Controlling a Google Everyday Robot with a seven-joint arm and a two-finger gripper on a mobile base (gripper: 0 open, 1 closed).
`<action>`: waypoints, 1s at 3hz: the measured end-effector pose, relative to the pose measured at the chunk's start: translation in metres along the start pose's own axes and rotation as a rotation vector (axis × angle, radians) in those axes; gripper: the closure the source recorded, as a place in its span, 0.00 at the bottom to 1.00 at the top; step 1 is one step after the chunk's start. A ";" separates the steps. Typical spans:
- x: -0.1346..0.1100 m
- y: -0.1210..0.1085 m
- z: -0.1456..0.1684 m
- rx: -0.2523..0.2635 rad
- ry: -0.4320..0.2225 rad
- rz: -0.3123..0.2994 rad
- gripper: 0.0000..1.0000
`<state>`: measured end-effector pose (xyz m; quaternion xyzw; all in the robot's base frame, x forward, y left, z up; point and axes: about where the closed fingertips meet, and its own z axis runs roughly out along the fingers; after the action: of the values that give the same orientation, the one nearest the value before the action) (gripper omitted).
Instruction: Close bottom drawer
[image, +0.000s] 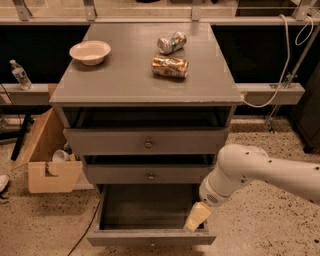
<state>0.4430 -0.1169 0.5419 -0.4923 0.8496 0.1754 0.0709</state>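
Note:
The bottom drawer (150, 236) of the grey cabinet is pulled far out, its deep grey box open and empty, its front near the lower edge of the view with a small knob at centre. My gripper (196, 217), a yellowish tip on a white arm (260, 172) reaching in from the right, hangs over the drawer's right front corner, just above the front panel. The middle drawer (150, 175) and top drawer (148, 143) stand slightly out above it.
On the cabinet top (125, 80) sit a pale bowl (90, 51) and two crushed cans (170, 66), (171, 42). A cardboard box (47, 160) stands on the floor at the left. A water bottle (20, 75) stands on a left ledge. Cables hang at the right.

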 end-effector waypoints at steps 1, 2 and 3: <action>0.010 0.003 0.029 -0.059 -0.001 0.002 0.00; 0.010 0.003 0.034 -0.063 0.002 -0.004 0.00; 0.018 -0.006 0.076 -0.098 0.012 -0.050 0.00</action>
<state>0.4353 -0.1059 0.4649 -0.5171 0.8279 0.2121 0.0460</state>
